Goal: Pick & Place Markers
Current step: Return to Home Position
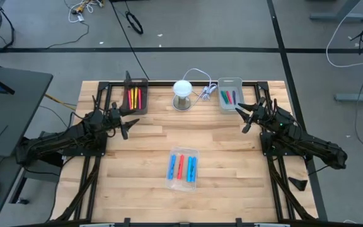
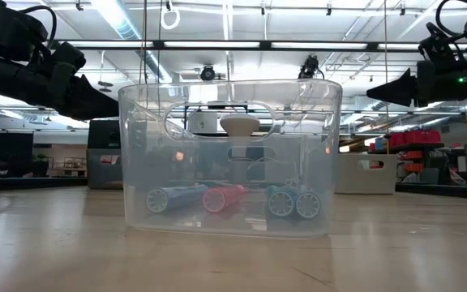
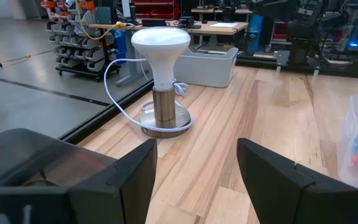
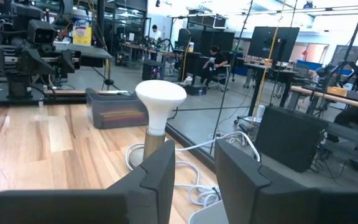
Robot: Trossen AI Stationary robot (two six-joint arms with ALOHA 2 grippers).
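Four markers, blue, red, blue and blue, lie side by side on the floor of a clear tray near the middle front; the low view shows their ends. Red and yellow markers lie in a dark tray at the far left. Green and red markers lie in a pale tray at the far right. My left gripper hovers open at the table's left side. My right gripper hovers open at the right side. Both are raised above the wood, pointing level toward the middle.
A lamp with a white bulb on a round metal base stands at the far middle, its white cord trailing toward the pale tray. Bare wood lies between the three trays. A black frame runs along the table's far edge.
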